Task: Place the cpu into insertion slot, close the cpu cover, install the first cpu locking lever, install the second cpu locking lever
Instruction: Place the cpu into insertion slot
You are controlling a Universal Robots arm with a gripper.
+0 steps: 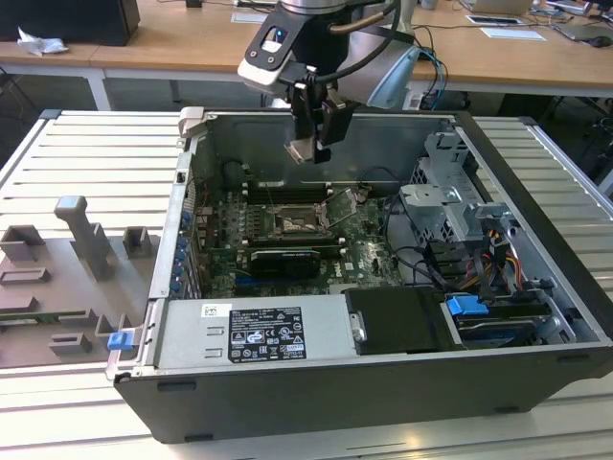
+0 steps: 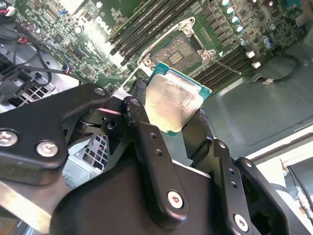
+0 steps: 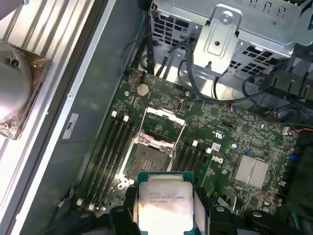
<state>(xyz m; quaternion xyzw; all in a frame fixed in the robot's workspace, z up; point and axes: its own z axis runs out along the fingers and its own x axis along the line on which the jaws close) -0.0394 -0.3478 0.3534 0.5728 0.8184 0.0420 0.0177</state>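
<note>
**Chip held over open computer case**

The pincer [image 2: 170, 111] pinches the square silver chip [image 2: 175, 98] by two opposite edges, high above the green board [image 3: 222, 122]. The socket [image 3: 149, 161] lies bare and apart from the chip, its cover [image 3: 164, 126] tilted up.

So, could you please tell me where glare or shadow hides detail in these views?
In the second wrist view the cpu glares near white in the pincer, and a bright patch washes out the board beside the insertion slot. In the first wrist view the metal bracket shines hard. In the exterior view the case is dim inside against the bright table slats.
</note>
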